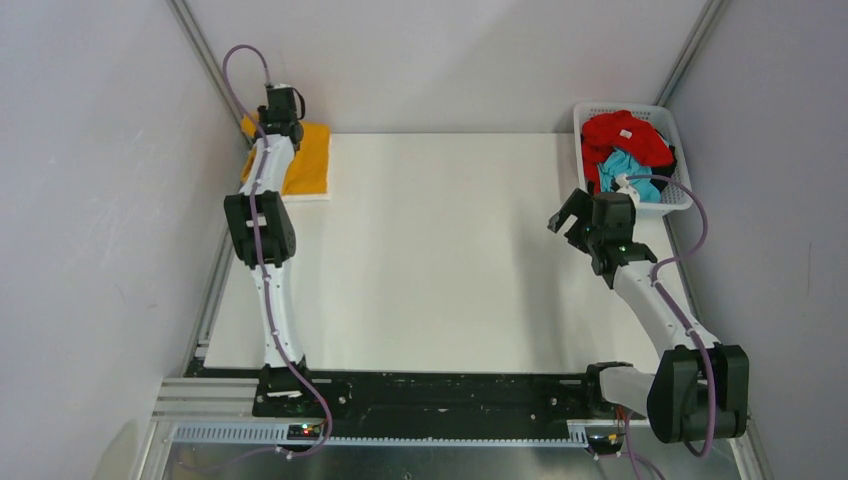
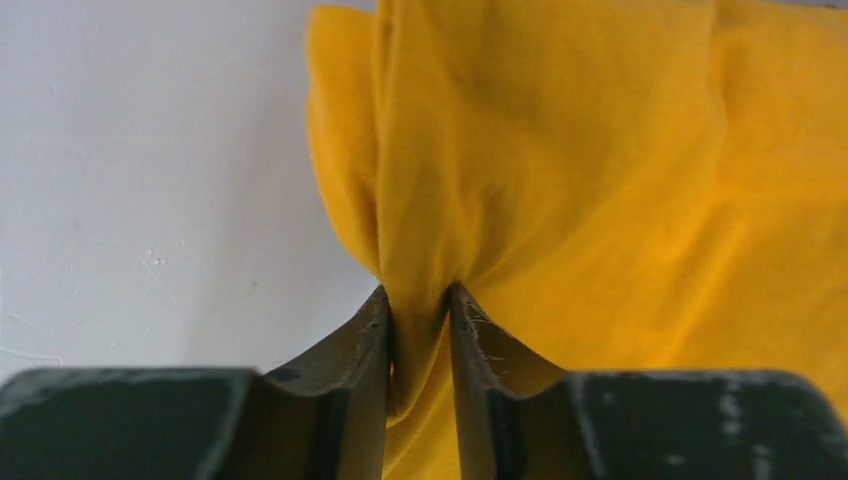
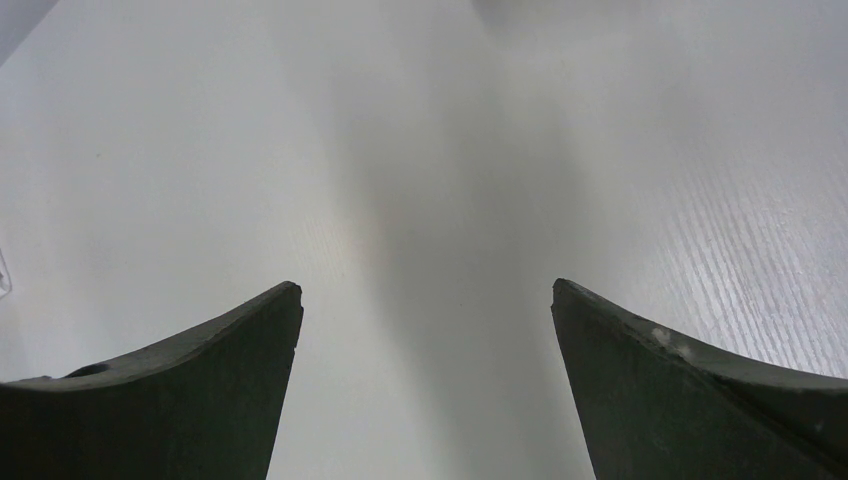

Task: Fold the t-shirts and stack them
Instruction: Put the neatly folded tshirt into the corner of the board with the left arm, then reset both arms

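Observation:
A mustard-orange t-shirt (image 1: 308,160) lies folded at the table's far left corner, on top of a white shirt whose edge (image 1: 310,197) shows below it. My left gripper (image 1: 281,128) is over its left side and is shut on a pinch of the orange cloth (image 2: 420,300), which bunches up between the jaws. A red t-shirt (image 1: 625,135) and a turquoise t-shirt (image 1: 622,165) lie crumpled in the basket. My right gripper (image 1: 578,222) is open and empty above the bare table, left of the basket; in the right wrist view (image 3: 427,300) only the tabletop shows between the fingers.
A white plastic lattice basket (image 1: 682,190) stands at the far right corner. Grey walls close in both sides. A black rail (image 1: 430,390) with the arm bases runs along the near edge.

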You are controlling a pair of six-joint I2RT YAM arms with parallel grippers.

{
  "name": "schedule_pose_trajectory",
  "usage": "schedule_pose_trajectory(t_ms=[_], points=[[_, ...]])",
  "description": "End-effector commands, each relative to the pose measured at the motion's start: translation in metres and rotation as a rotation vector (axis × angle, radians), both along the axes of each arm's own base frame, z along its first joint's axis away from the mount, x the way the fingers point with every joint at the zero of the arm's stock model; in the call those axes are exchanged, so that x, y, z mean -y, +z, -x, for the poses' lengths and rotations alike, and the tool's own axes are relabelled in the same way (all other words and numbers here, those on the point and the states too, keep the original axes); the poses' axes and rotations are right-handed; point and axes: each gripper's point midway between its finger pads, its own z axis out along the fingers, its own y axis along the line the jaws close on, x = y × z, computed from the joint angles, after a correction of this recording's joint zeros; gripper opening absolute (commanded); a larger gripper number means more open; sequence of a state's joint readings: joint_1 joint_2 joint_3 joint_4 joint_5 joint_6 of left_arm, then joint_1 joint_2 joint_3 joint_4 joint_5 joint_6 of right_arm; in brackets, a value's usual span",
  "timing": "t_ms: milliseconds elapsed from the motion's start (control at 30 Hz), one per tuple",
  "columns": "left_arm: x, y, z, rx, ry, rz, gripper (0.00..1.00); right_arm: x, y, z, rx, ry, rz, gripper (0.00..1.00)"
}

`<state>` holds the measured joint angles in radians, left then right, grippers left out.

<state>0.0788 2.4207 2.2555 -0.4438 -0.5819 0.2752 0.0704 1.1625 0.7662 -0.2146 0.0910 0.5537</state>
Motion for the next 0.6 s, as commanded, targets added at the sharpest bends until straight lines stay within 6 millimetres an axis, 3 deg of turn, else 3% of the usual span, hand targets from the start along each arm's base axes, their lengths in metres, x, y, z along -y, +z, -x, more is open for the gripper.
schedule_pose_trajectory(t_ms=[0, 67, 100, 167, 300, 467, 533, 567], points=[[-0.023, 0.024, -0.003, 0.114, 0.118, -0.018, 0.37, 0.002, 0.012, -0.009, 0.029, -0.017, 0.022, 0.99], [-0.027, 0.025, -0.002, 0.111, 0.128, -0.027, 0.64, 0.001, 0.012, -0.009, 0.030, -0.017, 0.025, 0.99], [-0.028, 0.026, -0.002, 0.113, 0.130, -0.030, 0.88, 0.001, 0.012, -0.009, 0.030, -0.018, 0.026, 0.99], [-0.028, 0.030, -0.001, 0.118, 0.131, -0.031, 0.98, 0.000, 0.013, -0.009, 0.032, -0.017, 0.026, 0.99], [-0.023, 0.030, 0.000, 0.127, 0.119, -0.002, 1.00, -0.001, 0.014, -0.009, 0.034, -0.013, 0.025, 1.00], [-0.001, 0.022, 0.004, 0.127, 0.063, 0.085, 1.00, -0.003, 0.018, -0.007, 0.042, -0.003, 0.021, 0.99], [0.012, 0.031, 0.008, 0.147, 0.046, 0.118, 1.00, -0.003, 0.021, -0.004, 0.049, 0.002, 0.017, 0.99], [0.022, 0.049, 0.010, 0.178, 0.030, 0.131, 1.00, -0.003, 0.024, -0.002, 0.052, 0.001, 0.015, 0.99]])
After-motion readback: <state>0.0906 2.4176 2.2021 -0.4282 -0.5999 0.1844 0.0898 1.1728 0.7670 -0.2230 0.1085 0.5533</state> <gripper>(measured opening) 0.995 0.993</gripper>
